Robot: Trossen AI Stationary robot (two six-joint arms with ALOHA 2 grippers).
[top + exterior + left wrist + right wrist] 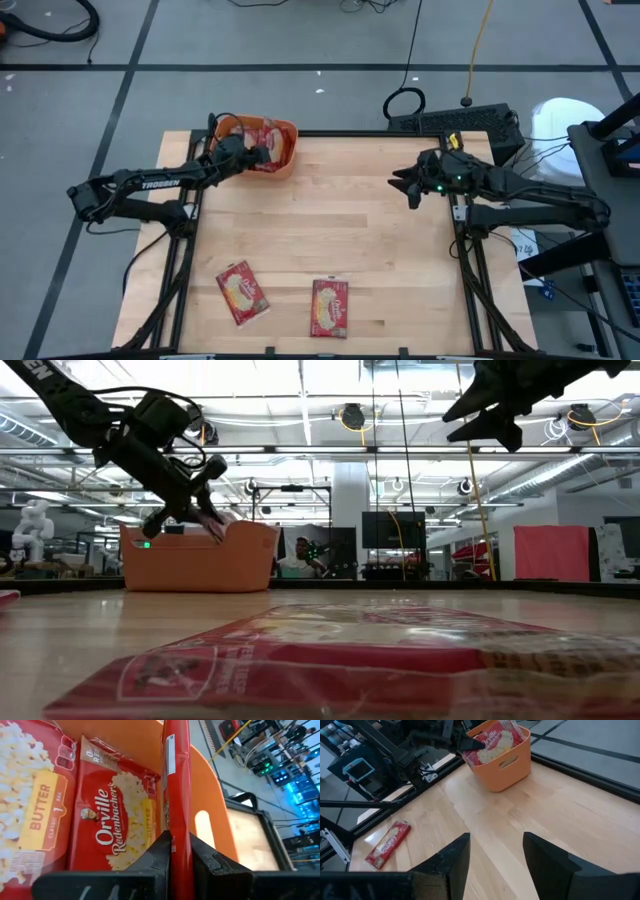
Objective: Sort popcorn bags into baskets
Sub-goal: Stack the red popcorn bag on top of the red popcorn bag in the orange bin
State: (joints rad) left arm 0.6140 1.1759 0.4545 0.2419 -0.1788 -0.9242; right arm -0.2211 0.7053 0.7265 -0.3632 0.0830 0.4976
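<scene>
At the far left corner the left gripper (262, 153), jaws clamped on a bag (176, 795), holds it over the tub (289, 160) with several packed, while two bags (243, 292) (331, 306) remain near and the right gripper (408, 186) waits open.

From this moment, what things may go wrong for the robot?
1. The left pincer holds a popcorn bag on its thin edge over the orange basket. The basket already has bags standing inside, so the new one may catch on them or on the rim and fall outside.
2. The basket sits at the table's far edge; a push from the arm might shift it off.
3. Two bags lie flat near the front edge, likely hard to pinch.
</scene>
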